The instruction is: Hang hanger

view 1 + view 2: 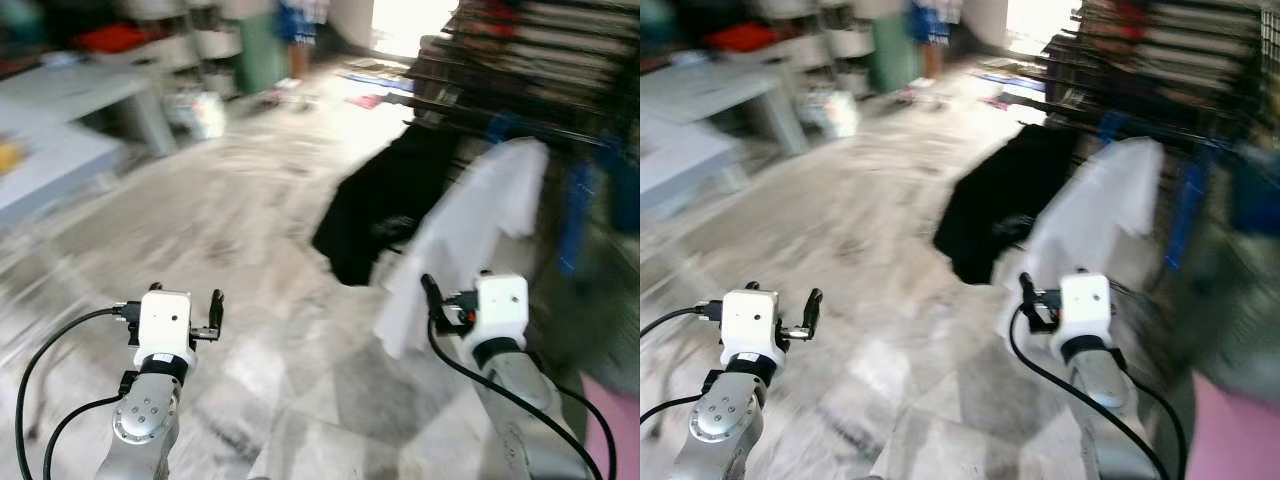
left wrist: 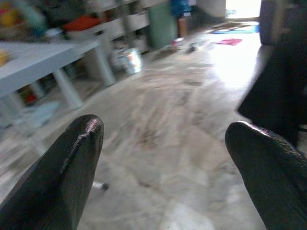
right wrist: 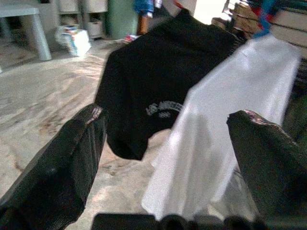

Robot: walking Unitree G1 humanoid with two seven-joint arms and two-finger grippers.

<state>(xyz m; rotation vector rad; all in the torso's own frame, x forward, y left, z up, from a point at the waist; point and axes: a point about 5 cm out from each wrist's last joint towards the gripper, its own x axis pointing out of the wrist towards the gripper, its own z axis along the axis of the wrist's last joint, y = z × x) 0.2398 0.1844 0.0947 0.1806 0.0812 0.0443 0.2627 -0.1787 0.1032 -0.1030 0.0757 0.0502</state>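
Pale stone floor (image 1: 250,200) spreads out ahead, mottled grey and cream, smooth-looking, smeared by blur in both eye views. Off to the right stands a dark rack (image 1: 530,70) of stacked slats, its far edge cut off, and from its dark bar hang two garments. The black shirt (image 3: 158,91) is soft and matte, with pale lettering across the front too small to read; just beside it, overlapping its edge, hangs the white shirt (image 3: 225,139), thin and smooth. A blue hook shape (image 3: 266,14) pokes up above the white shirt's shoulder, likely the hanger, but most of it is hidden inside the cloth. On the left, a light grey table (image 2: 43,57) with straight legs, and behind it shelves (image 1: 190,40) with a red blur and white tubs, hard to make out. A white printed bag (image 2: 128,60) sits on the floor by the table leg. Pink patch (image 1: 610,430) at the bottom right corner, cut off, can't tell what it is. Now the arms: left gripper (image 2: 163,158) held out low over bare floor, its two rounded black textured fingers (image 2: 72,163) spread wide with nothing between them. Right gripper (image 3: 168,163) pointed at the two shirts, near the white one but apart from it, fingers (image 3: 62,172) likewise parted and holding nothing. Black cables (image 1: 40,370) loop off both white wrist blocks.
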